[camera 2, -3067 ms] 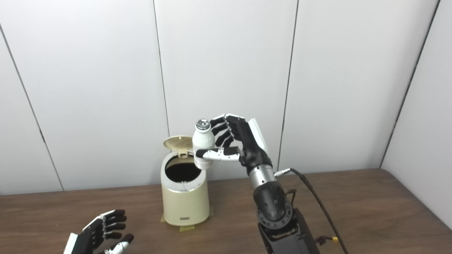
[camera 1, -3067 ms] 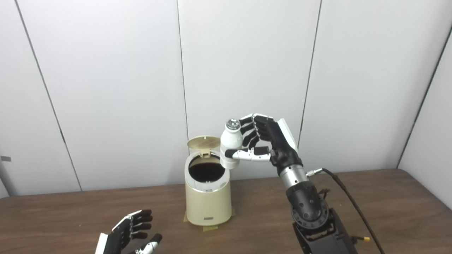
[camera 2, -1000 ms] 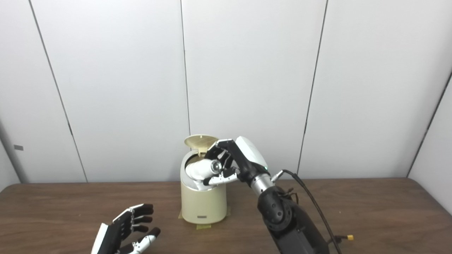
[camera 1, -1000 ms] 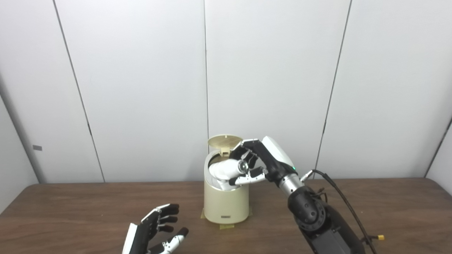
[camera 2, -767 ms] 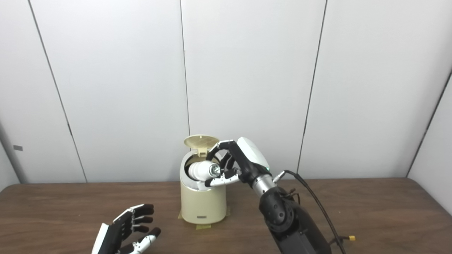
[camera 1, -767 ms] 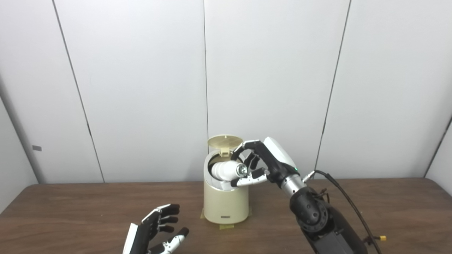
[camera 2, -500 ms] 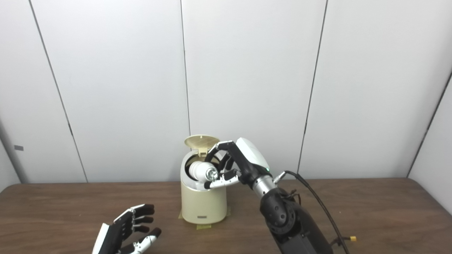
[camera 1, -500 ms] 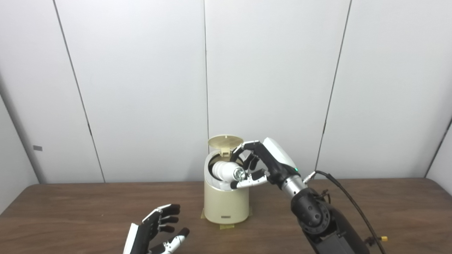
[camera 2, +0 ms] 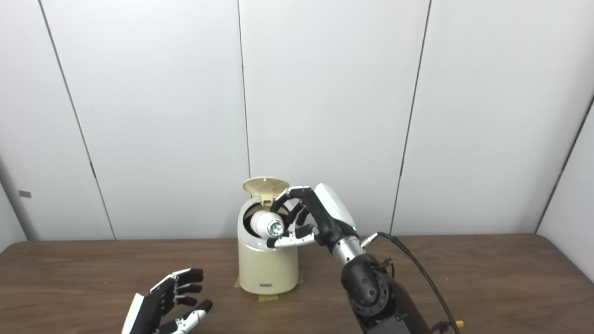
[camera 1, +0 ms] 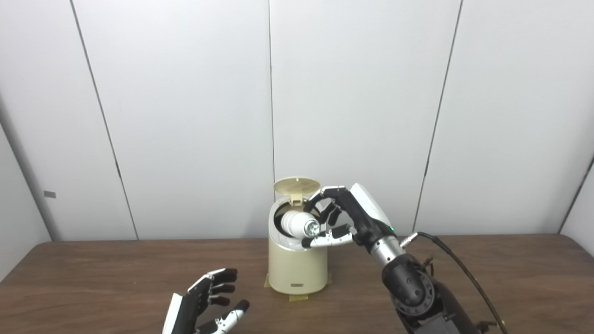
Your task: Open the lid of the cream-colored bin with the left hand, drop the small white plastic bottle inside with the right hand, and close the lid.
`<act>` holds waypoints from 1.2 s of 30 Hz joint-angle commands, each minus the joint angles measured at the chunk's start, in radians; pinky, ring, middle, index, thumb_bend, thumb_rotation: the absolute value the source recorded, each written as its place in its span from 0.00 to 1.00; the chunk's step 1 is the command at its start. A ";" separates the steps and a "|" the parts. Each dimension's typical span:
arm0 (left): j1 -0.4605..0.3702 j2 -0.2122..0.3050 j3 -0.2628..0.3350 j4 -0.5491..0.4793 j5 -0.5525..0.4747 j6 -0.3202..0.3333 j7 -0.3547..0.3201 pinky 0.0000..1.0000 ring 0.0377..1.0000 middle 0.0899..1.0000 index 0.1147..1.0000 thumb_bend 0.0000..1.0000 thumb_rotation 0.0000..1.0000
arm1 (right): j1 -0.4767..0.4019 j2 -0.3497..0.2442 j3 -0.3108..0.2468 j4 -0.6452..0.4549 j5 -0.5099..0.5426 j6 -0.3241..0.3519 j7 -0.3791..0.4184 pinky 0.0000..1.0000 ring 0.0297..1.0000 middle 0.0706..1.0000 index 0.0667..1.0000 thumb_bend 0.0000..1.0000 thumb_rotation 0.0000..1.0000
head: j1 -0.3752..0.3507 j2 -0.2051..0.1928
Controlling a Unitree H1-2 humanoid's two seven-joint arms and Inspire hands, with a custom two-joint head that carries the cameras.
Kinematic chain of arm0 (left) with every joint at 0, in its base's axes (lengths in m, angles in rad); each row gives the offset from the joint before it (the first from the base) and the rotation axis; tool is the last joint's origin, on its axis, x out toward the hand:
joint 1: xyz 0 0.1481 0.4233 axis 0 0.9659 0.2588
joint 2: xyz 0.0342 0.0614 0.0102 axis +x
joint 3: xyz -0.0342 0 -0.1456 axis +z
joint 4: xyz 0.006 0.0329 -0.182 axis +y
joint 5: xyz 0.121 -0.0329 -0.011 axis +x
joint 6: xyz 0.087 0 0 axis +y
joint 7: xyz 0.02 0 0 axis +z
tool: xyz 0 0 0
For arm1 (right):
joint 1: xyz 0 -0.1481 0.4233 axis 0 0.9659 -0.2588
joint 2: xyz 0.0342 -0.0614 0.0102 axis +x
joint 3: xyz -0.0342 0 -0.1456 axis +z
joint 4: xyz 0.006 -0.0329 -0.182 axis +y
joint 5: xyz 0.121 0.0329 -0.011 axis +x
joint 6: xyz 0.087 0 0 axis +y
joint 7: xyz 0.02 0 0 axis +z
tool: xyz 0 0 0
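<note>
The right hand (camera 1: 345, 218) curls loosely about the white bottle (camera 1: 297, 223), contact unclear; the bottle lies tilted in the bin's (camera 1: 296, 269) mouth, cap outward; lid (camera 1: 297, 184) upright; the left hand (camera 1: 204, 308) spread, empty, near the desk's (camera 1: 93, 287) front edge.

You're facing a wall of plain white panels (camera 1: 195, 116), split by thin dark vertical seams that lean slightly outward toward the top. A small grey tag (camera 1: 49, 194) sits on the far-left panel, low down. More white panelling angles in at the left and right edges. Below runs a dark brown wood-grain table (camera 1: 93, 278), its far edge meeting the wall. Light is even, soft, no hard shadows.
</note>
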 commanded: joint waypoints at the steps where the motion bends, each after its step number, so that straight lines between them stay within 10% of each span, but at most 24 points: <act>1: -0.023 0.002 -0.002 -0.008 0.004 -0.031 0.008 0.62 0.69 0.72 0.71 0.59 0.10 | -0.056 0.006 -0.017 -0.033 -0.008 -0.009 -0.031 0.37 0.45 0.67 0.75 0.74 0.09 | 0.002 0.001; 17: -0.024 0.002 -0.006 -0.006 0.012 -0.034 0.012 0.62 0.68 0.71 0.70 0.58 0.10 | -0.060 0.043 -0.044 -0.034 -0.007 -0.005 -0.064 0.39 0.41 0.67 0.92 0.79 0.05 | 0.003 0.000; 36: -0.015 0.008 0.001 -0.041 -0.002 -0.024 0.002 0.63 0.69 0.72 0.71 0.58 0.10 | 0.155 0.043 -0.219 -0.242 0.169 -0.076 -0.136 0.29 0.39 0.57 0.73 0.66 0.19 | 0.006 0.000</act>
